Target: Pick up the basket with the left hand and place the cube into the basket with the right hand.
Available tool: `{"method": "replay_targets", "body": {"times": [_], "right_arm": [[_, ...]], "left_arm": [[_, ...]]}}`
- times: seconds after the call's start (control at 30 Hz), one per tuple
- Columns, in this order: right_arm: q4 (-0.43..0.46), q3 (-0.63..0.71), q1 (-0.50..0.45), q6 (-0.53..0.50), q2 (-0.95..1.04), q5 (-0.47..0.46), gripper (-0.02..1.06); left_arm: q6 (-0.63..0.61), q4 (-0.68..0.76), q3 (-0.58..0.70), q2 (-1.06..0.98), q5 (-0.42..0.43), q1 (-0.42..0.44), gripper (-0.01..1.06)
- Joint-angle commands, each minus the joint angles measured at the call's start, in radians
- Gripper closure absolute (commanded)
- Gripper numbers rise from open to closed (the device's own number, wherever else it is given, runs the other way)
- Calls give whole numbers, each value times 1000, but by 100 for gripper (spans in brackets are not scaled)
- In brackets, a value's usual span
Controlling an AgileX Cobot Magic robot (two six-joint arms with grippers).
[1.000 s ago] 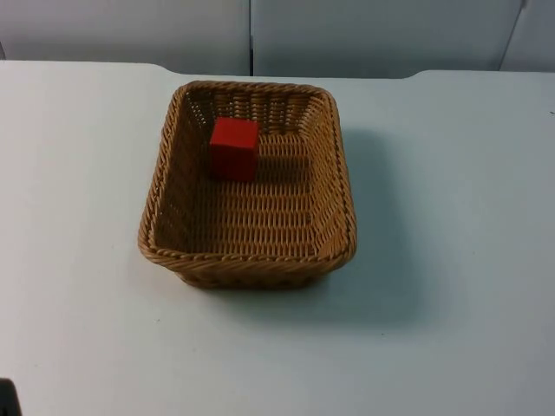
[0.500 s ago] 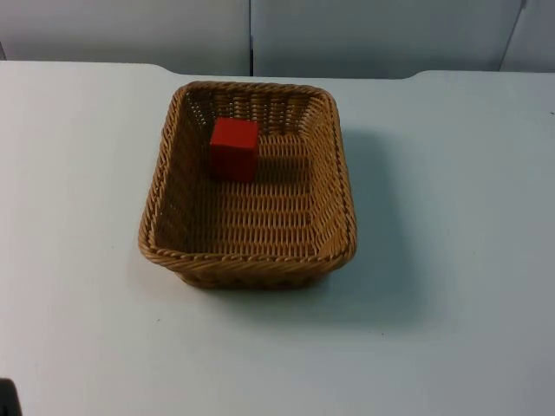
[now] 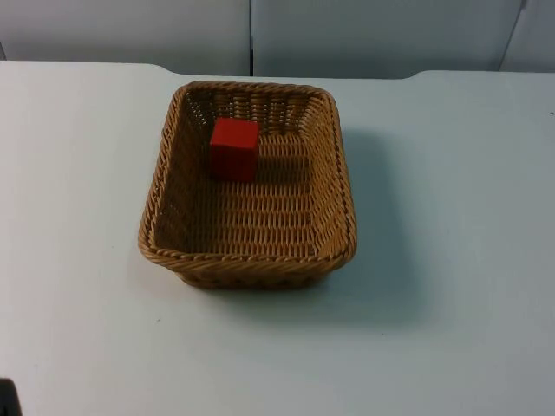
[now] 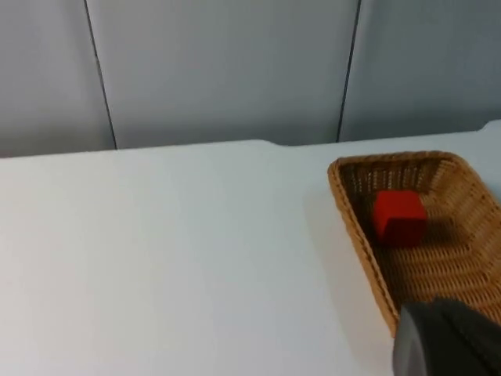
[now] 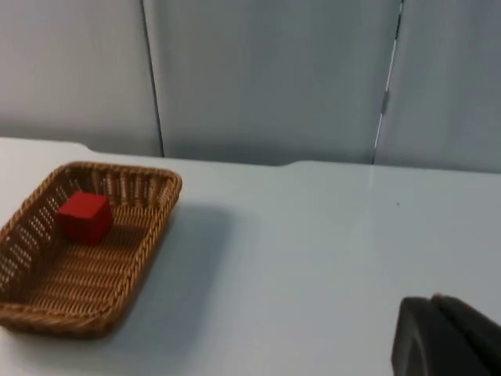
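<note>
Woven brown wicker forms the rectangular basket (image 3: 247,186), which stands flat on the white table (image 3: 451,217) a little left of the middle, its far end not far from the grey partition wall (image 3: 364,35). Inside it lies the red cube (image 3: 234,148), resting on the woven floor at the far end, close to the far wall and slightly toward the left side, one face turned up. The basket casts a soft shadow on the table to its right.

In the left wrist view the basket (image 4: 423,227) lies beyond the left tool (image 4: 446,345), with the cube (image 4: 399,218) sitting in its far half; a dark fingertip of that tool stands just in front of the basket's near rim, and I cannot tell whether it touches the wicker or how the tool is set. The white table (image 4: 156,258) stretches bare to the wall (image 4: 219,70) beyond.

In the right wrist view the basket (image 5: 82,251) lies well apart to the left of the right tool (image 5: 446,337), the cube (image 5: 84,216) again near its far end. Of that tool one dark fingertip is seen above the table (image 5: 313,251); its setting cannot be told. Both arms, away from the basket, are moving.
</note>
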Motion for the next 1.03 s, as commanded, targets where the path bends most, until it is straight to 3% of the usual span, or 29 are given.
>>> {"method": "replay_targets", "body": {"times": [0.0, 0.2, 0.67, 1.0], "right_arm": [[-16, 12, 4, -13, -2, 26, 105], [-17, 83, 19, -51, -2, 14, 105], [-11, 210, 32, -83, -2, -6, 105], [16, 210, 32, -42, -2, -13, 105]], "left_arm": [[-15, 5, 5, -48, 9, -20, 105], [-52, 85, 20, -100, 104, -97, 105], [-94, 166, 125, -100, 117, -186, 105], [-94, 166, 125, -100, 117, -199, 105]]}}
